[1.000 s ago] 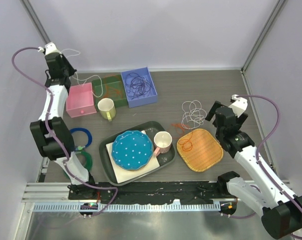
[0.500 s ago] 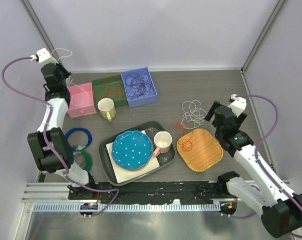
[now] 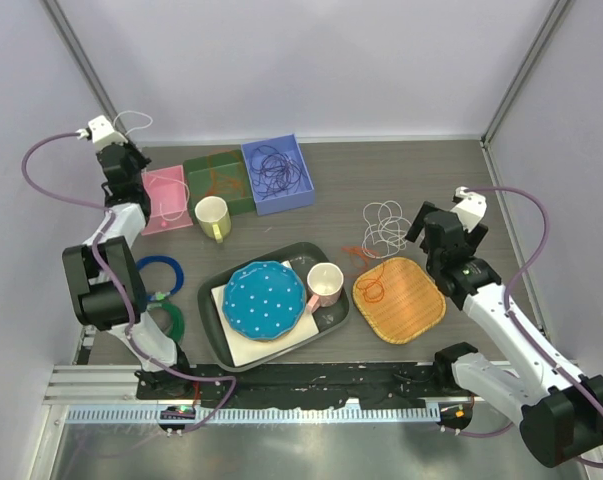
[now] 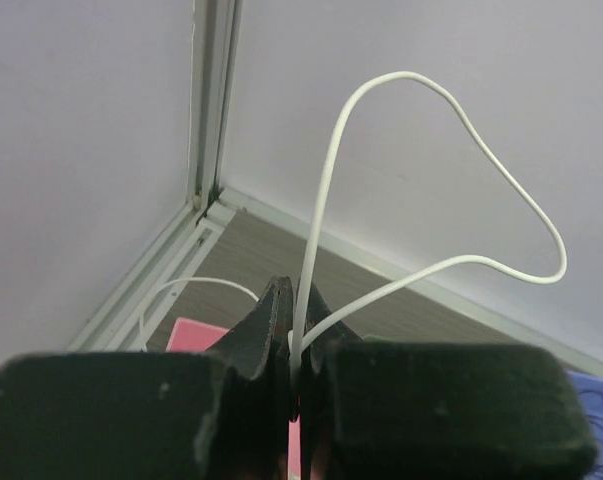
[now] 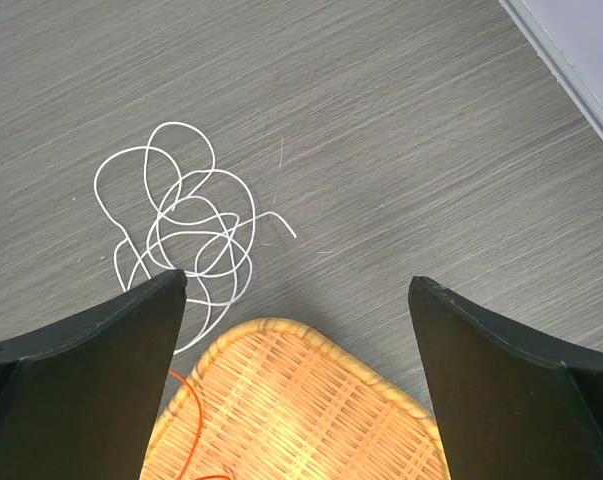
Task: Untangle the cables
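1. The left jaws pinch a white cable [image 4: 433, 103] at the far left corner, near the pink box [image 3: 163, 200].
2. The right jaws gape wide above a white coil [image 5: 194, 200] on the worktop [image 5: 381, 130], just beyond the wicker tray [image 5: 281, 400].
3. A dark purple cable [image 3: 276, 168] lies in the blue box [image 3: 303, 196].

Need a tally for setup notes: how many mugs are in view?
2: a cream mug beside the pink box, a pink mug on the dark tray. None seems hidden.
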Controlling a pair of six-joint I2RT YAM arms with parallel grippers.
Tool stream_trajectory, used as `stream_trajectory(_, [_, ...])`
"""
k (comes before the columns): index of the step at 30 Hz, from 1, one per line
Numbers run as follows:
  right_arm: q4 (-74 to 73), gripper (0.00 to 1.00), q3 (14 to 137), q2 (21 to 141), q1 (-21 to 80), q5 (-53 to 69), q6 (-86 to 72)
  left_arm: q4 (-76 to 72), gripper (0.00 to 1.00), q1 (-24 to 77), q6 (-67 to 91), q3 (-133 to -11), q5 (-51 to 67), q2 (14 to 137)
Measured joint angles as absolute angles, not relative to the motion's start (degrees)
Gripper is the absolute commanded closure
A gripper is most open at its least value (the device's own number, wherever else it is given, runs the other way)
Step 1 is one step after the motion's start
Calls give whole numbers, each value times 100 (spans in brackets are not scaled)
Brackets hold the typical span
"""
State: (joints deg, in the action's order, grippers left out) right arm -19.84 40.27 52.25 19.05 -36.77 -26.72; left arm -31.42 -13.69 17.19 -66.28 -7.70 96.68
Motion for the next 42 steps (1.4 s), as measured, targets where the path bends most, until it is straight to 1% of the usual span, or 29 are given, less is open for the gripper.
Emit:
stream_trajectory(5, [-1925, 1, 4027, 5443, 1905, -3673, -2665, -3129, 100, -1374, 1721, -6755, -792, 10237])
stream_trajectory(10, [-1920, 1, 4027, 5647, 1905, -3673, -2652, -2794, 100, -1466, 1806, -7347, -893, 10685])
stream_trajectory(14, [-1887, 2, 4027, 5784, 1905, -3673, -2635, -2241, 100, -1734, 2300, -8027, -838, 10892])
stream_trajectory(18, [-1820, 1, 4027, 5961, 1905, -3675, -2585, -1282, 100, -2036, 2976, -9113, -725, 11251])
stream_trajectory(20, [-1806, 1, 4027, 6062, 1905, -3675, -2565, -1074, 100, -2128, 3166, -9382, -674, 11338])
stream_trajectory(23, [-1804, 1, 4029, 6171, 1905, -3675, -2554, -987, 100, -2143, 3332, -9354, -626, 11340])
stream_trajectory(30, [-1802, 1, 4036, 6228, 1905, -3675, -2534, -1004, 100, -2010, 3389, -8750, -655, 11384])
stream_trajectory(35, [-1789, 2, 4040, 6241, 1905, -3673, -2534, -862, 100, -1721, 3312, -8444, -1256, 11393])
stream_trajectory(37, [-1772, 1, 4056, 6294, 1905, -3638, -2530, -784, 100, -1605, 3507, -8344, -1389, 11395])
stream_trajectory(42, [-1791, 1, 4154, 6519, 1905, -3503, -2497, -150, 100, -1474, 4174, -8350, -1046, 11428])
